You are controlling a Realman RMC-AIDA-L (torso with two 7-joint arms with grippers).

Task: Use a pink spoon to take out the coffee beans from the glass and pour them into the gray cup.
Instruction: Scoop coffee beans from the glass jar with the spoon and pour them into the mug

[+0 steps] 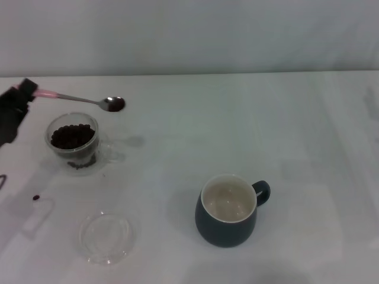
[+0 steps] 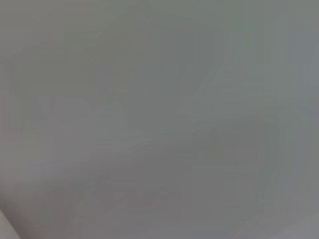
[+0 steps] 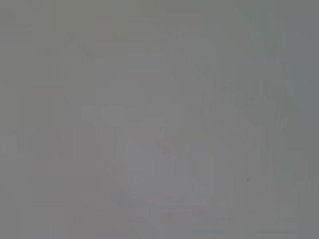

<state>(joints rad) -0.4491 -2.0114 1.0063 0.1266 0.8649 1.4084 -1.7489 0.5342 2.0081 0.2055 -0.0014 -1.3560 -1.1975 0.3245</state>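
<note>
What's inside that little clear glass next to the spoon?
The glass holds a heap of coffee beans, filling much of it. The top beans show; whatever lies beneath them is covered. A few beans show low at its base.

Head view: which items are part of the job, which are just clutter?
Job: pink spoon held by the left hand, coffee beans, glass, gray cup.
Lying about: clear glass dish, stray bean on the table.
</note>
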